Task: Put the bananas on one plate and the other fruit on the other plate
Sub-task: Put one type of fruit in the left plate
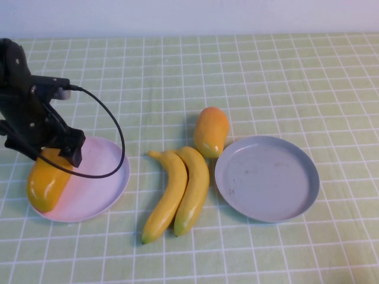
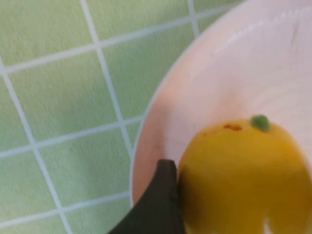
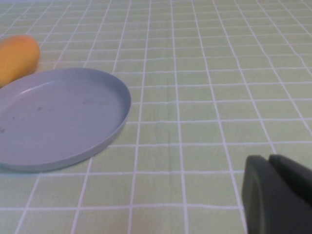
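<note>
One oval orange-yellow fruit [image 1: 47,180] lies on the left rim of the pink-lilac plate [image 1: 98,177]. My left gripper [image 1: 56,155] is over its upper end and open. In the left wrist view one dark fingertip [image 2: 163,204] is beside the fruit [image 2: 243,180] above the plate [image 2: 234,73]. The second oval fruit [image 1: 211,130] lies on the cloth by the grey-blue plate [image 1: 266,177]. Two bananas [image 1: 167,192] [image 1: 194,188] lie side by side between the plates. My right gripper [image 3: 280,195] is shut and empty, well above the cloth; it is outside the high view.
A green checked cloth covers the table. The left arm's black cable [image 1: 115,133] loops over the pink plate. The right wrist view shows the grey-blue plate [image 3: 53,117] with nothing on it and the second oval fruit [image 3: 17,56] behind it.
</note>
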`<state>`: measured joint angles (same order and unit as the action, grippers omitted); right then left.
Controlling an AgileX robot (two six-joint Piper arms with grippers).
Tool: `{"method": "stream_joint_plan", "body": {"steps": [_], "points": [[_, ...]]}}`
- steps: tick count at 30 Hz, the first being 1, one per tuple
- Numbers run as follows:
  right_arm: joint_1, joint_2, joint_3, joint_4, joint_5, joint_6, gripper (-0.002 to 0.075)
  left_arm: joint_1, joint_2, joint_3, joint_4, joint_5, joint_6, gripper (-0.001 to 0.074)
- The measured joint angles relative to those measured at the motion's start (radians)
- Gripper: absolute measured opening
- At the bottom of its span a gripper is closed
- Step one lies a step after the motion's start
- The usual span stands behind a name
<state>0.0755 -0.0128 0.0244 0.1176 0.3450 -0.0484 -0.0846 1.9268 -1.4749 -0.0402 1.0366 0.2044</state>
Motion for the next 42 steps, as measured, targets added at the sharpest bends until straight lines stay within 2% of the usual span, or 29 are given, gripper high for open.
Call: {"method": "stream_joint_plan", "body": {"steps": [6, 12, 15, 21, 30, 34, 42], "points": [[0.0, 0.0, 0.0, 0.0, 0.0, 0.0, -0.0015, 0.0, 0.0, 0.0, -0.001, -0.034, -0.021, 0.0657], [0.0, 0.0, 0.0, 0.0, 0.0, 0.0, -0.0016, -0.006, 0.001, -0.041, -0.088, 0.038, -0.081, 0.0658], [0.0, 0.0, 0.0, 0.0, 0.0, 0.0, -0.0015, -0.05, 0.001, -0.093, -0.091, 0.066, -0.083, 0.064], [0.0, 0.0, 0.0, 0.0, 0.0, 0.0, -0.0015, -0.223, 0.001, -0.215, -0.037, 0.071, -0.089, 0.0559], [0.0, 0.0, 0.0, 0.0, 0.0, 0.0, -0.0015, -0.418, 0.097, -0.366, 0.04, -0.024, -0.108, 0.0547], [0.0, 0.0, 0.0, 0.0, 0.0, 0.0, -0.0015, -0.461, 0.182, -0.448, 0.035, -0.026, -0.138, 0.0547], [0.0, 0.0, 0.0, 0.0, 0.0, 0.0, -0.0015, -0.465, 0.291, -0.537, -0.027, -0.04, -0.168, 0.0547]]}}
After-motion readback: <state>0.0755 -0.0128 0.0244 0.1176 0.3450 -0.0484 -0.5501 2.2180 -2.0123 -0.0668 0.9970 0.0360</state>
